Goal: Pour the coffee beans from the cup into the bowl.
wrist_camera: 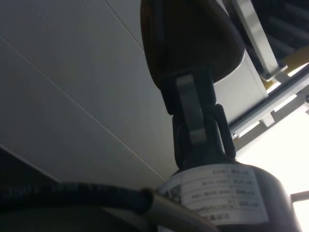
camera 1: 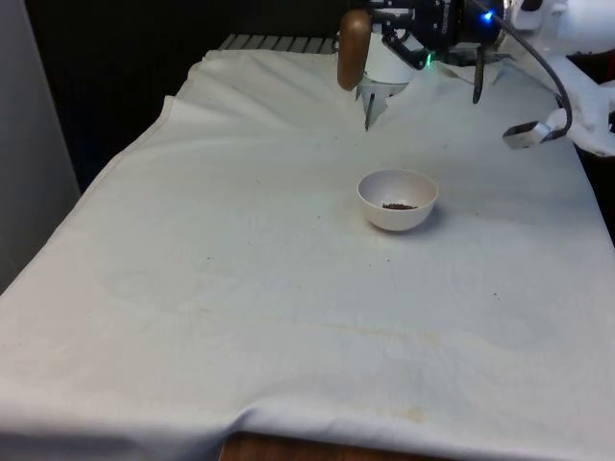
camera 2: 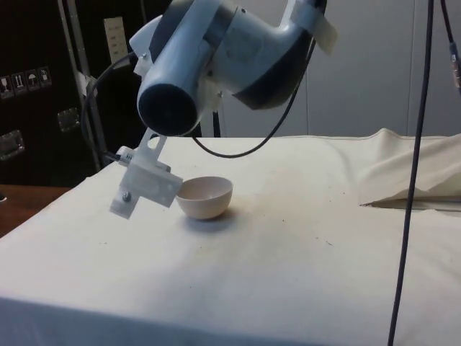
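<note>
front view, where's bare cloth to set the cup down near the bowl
Bare cloth lies all around the bowl: the wide stretch on the front view's left, reaching to the table edge, and the whole near half of the table. It is crowded only overhead, where the pincer holds the brown cup high above the bowl's area.

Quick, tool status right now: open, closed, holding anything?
Tool: closed on the brown cup, held high above the white bowl, which has coffee beans in it.
</note>
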You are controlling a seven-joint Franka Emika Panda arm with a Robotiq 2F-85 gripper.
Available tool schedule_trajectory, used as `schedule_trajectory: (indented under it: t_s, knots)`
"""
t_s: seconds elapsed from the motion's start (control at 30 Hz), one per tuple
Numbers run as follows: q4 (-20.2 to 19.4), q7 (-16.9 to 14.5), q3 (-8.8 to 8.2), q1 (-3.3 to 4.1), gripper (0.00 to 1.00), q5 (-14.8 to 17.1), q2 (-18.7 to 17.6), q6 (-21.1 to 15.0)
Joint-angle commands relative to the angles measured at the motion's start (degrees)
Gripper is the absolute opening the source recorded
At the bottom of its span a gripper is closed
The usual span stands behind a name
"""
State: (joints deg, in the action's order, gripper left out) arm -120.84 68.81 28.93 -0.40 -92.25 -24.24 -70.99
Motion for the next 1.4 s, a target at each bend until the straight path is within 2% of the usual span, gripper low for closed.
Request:
schedule_trajectory:
  t_s: [0.0, 0.03, 0.07, 0.2, 0.27, 0.3, 0.33, 0.43, 0.6, 0.63, 0.67, 0.87, 0.9, 0.93, 1.17, 1.2, 1.23, 1.37]
  knots:
    - [-0.4, -0.3, 0.11, -0.57, 0.00, 0.5, 0.9, -1.5]
    - [0.0, 0.0, -0.17, 0.00, 0.00, 0.2, 0.2, -0.3]
    - [-0.4, -0.3, -0.06, -0.69, 0.00, 0.7, 1.1, -1.8]
    - [-0.5, -0.2, -0.74, -0.97, 0.00, 1.5, 2.1, -3.2]
    - [-0.5, -0.2, -1.15, -1.03, 0.00, 1.9, 2.4, -3.8]
    - [-0.1, 0.0, -1.66, -0.52, 0.00, 1.8, 2.1, -2.9]
    - [-0.5, -0.1, -1.55, -1.09, 0.00, 2.2, 2.8, -4.6]
    - [-0.3, 0.1, -2.12, -1.20, 0.00, 2.6, 2.9, -5.8]
    - [0.0, 0.4, -3.21, -1.32, 0.00, 3.1, 3.2, -8.0]
    - [0.2, 0.5, -3.72, -0.86, 0.00, 2.8, 2.8, -7.4]
    - [0.1, 0.5, -3.55, -1.38, 0.00, 3.3, 3.2, -8.8]
    - [0.4, 0.8, -4.87, -1.55, 0.00, 4.0, 3.4, -11.5]
    - [0.6, 0.7, -5.04, -0.97, 0.00, 3.5, 2.9, -10.1]
    - [0.4, 0.8, -5.04, -1.55, 0.00, 4.1, 3.4, -11.9]
    - [0.5, 0.9, -6.70, -1.60, 0.00, 5.3, 4.0, -15.2]
    - [0.7, 0.9, -6.93, -1.09, 0.00, 4.9, 3.5, -13.9]
    - [0.5, 0.9, -6.93, -1.60, 0.00, 5.4, 4.0, -15.6]
    - [0.4, 0.9, -8.02, -1.60, 0.00, 6.1, 4.4, -17.6]
